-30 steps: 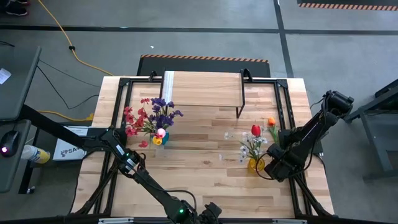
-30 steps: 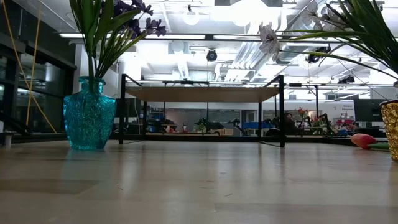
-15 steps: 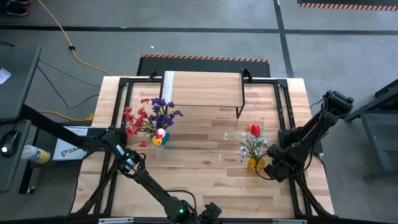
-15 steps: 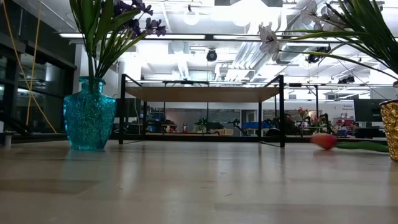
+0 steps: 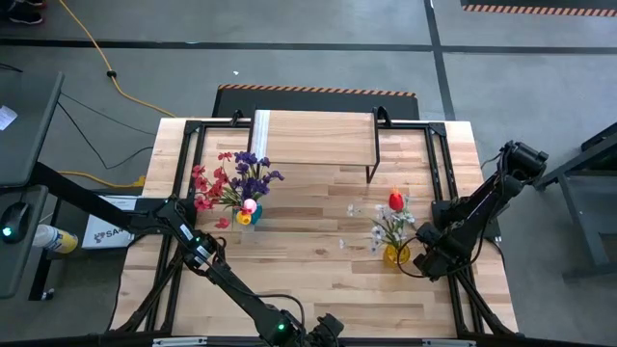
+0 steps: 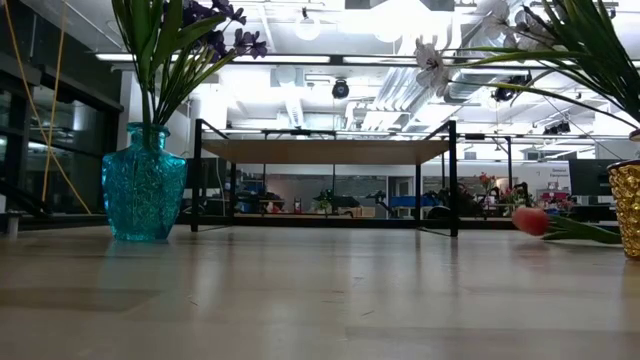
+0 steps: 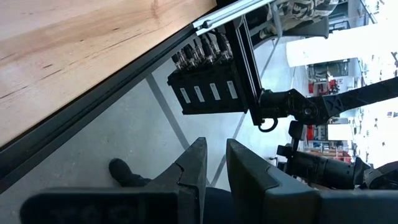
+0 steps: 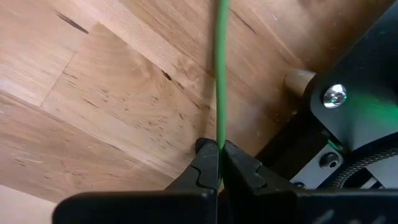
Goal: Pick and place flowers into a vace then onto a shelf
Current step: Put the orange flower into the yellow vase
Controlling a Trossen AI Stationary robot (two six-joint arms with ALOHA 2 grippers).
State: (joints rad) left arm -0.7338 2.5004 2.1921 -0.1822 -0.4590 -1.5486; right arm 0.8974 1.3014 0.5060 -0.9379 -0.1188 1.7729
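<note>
My right gripper, at the table's right edge, is shut on the green stem of a flower with an orange-red bloom. Beside it stands a yellow vase holding white flowers and a red one. At the left, a turquoise vase holds purple and red flowers. The shelf stands on its black legs at the table's far side. My left gripper hangs beyond the table's near edge, its fingers a narrow gap apart and holding nothing. My right gripper pinches the flower's thin green stem between its two fingertips. The fingers come from above, pointing steeply down, and lie across the stem. The stem runs out low over the wood to the bloom. Whether the bloom end touches the table, I cannot tell.
Black frame rails run along the table's right and left sides. White blooms reach out on stems above the wood between the vases. Bare planks stretch across the middle and near side.
The held flower's bloom has swung away from the table's right edge toward the yellow vase. In the low view it has slid leftward and now sits a little higher than where it lay. The right hand has tipped slightly. The left arm has kept still.
</note>
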